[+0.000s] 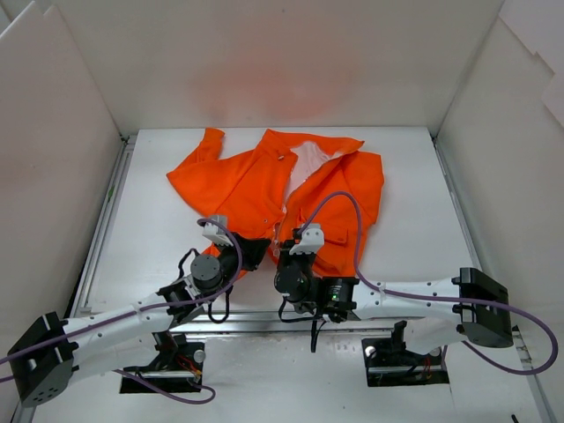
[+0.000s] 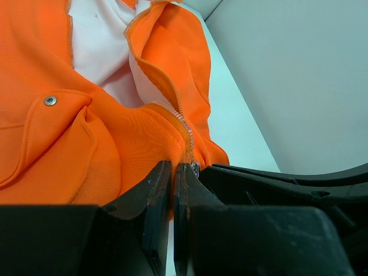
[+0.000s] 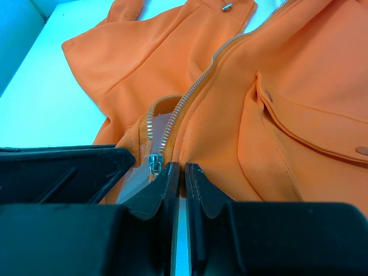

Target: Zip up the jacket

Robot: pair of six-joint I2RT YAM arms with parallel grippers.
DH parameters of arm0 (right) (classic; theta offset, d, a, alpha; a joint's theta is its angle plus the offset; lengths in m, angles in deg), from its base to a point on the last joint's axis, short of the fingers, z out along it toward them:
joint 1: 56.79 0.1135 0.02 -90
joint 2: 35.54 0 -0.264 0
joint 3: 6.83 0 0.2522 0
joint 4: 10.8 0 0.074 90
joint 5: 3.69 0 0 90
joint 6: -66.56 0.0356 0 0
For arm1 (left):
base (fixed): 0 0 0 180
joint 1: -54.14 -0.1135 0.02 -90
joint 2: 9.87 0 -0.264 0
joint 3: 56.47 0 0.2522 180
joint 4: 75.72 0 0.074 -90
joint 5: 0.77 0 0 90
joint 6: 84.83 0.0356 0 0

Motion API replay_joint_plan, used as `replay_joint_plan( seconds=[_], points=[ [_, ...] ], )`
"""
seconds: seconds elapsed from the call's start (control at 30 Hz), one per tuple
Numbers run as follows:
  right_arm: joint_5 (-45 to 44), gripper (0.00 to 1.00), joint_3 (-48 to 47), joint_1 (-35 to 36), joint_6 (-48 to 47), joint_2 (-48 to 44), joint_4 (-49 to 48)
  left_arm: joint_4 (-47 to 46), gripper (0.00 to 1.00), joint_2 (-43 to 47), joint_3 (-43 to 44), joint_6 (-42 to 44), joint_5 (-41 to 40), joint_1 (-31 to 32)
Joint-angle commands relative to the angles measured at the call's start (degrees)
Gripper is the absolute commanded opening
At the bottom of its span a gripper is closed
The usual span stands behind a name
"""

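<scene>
The bright orange jacket lies flat on the white table, its front open at the top with pale pink lining showing. My left gripper is shut on the left side of the jacket's bottom hem, right beside the zipper. My right gripper is shut on the right side of the hem. The metal slider sits just left of my right fingertips, with both rows of teeth running up from it. The slider also shows in the left wrist view.
White walls enclose the table on the left, back and right. A metal rail runs along the near edge between the arm bases. Snap-buttoned pockets lie on both jacket fronts.
</scene>
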Motion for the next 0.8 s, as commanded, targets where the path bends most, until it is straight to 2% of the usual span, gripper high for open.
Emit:
replay_joint_plan(
  seconds=[0.0, 0.77],
  points=[
    [-3.79, 0.0, -3.53, 0.53, 1.48, -0.16, -2.8, -5.55, 0.0, -0.4, 2.28, 1.08, -0.27, 0.38],
    [-3.61, 0.0, -3.54, 0.52, 0.86, -2.7, -4.38, -6.79, 0.0, -1.72, 2.8, 2.49, -0.97, 3.64]
  ],
)
